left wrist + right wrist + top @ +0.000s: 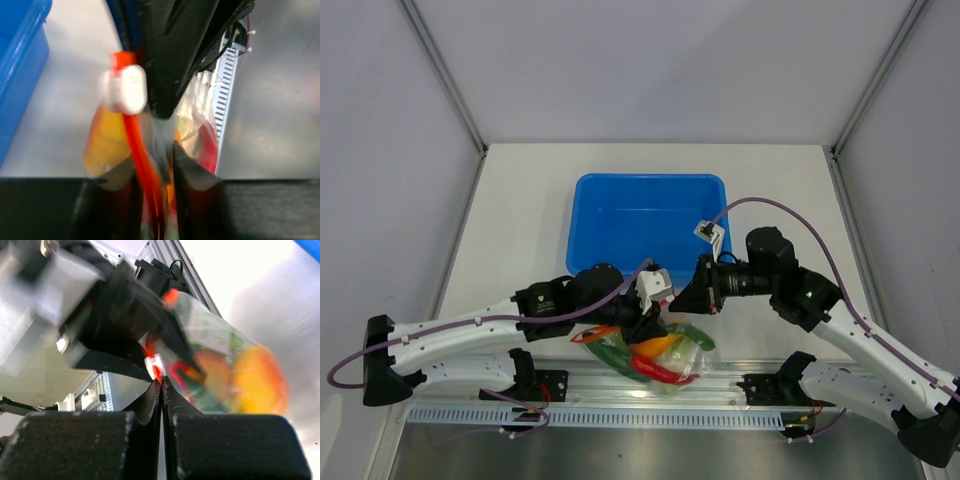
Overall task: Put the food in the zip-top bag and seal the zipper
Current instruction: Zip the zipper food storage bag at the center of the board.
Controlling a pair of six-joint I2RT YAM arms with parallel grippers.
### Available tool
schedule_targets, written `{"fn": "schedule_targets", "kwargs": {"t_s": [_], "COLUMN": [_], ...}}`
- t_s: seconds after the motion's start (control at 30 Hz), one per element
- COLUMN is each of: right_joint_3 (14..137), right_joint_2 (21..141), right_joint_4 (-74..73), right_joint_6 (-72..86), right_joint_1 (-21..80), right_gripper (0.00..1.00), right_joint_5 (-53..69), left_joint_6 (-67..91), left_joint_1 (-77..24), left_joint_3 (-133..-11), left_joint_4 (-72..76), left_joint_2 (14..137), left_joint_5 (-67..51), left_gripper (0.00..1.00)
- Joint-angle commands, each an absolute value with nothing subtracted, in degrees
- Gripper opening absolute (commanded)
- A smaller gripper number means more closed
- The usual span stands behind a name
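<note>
The clear zip-top bag (660,355) sits at the table's near edge, holding a red chili (660,372), an orange fruit (655,347) and green produce (695,335). Both grippers meet at its raised mouth. In the left wrist view the orange-red zipper (135,145) with its white slider (125,90) runs down between the jaws of my left gripper (152,165), which stand slightly apart around strip and film. My right gripper (161,380) is shut, its tips pinching the zipper just below the slider (154,364). The food (260,380) shows blurred through the bag.
A blue plastic tub (585,215) stands just behind the grippers. A slotted aluminium rail (620,412) runs along the near edge under the bag. Purple cables loop from both arms.
</note>
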State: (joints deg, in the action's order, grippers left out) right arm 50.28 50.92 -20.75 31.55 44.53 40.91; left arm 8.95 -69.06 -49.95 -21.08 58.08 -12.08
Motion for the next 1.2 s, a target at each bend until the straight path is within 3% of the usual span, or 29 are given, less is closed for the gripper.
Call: {"fn": "schedule_targets", "kwargs": {"t_s": [0.0,0.03,0.07,0.1,0.33,0.87,1.17], "right_joint_3": [49.57,49.14,48.87,48.69,44.92,46.41,46.41], "right_joint_2": [47.56,47.03,46.76,46.15,44.65,44.65,44.21], "right_joint_4": [-16.88,-16.79,-16.44,-16.09,-13.01,-14.94,-16.08], "right_joint_6": [31.82,31.82,31.9,31.99,33.57,31.99,30.85], "right_joint_1": [44.82,44.82,44.82,44.82,46.66,51.06,51.42], "right_gripper": [0.0,0.0,0.0,0.0,0.0,0.0,0.0], "right_joint_5": [40.44,40.26,40.25,40.34,39.56,36.74,38.49], "left_joint_6": [12.21,12.91,14.23,14.93,20.3,22.23,25.66], "left_joint_1": [-67.33,-66.98,-66.54,-65.84,-63.64,-60.03,-54.5], "left_joint_3": [-49.75,-49.31,-48.87,-48.69,-43.51,-45.53,-42.8], "left_joint_4": [-16.61,-15.92,-15.65,-15.21,-7.66,-0.44,4.04], "left_joint_2": [54.15,53.62,53.09,51.69,44.84,51.68,50.19], "left_joint_5": [-11.69,-10.91,-10.64,-9.94,-4.04,-24.43,-34.7], "left_gripper": [0.41,0.46,0.63,0.68,0.68,0.57,0.68]}}
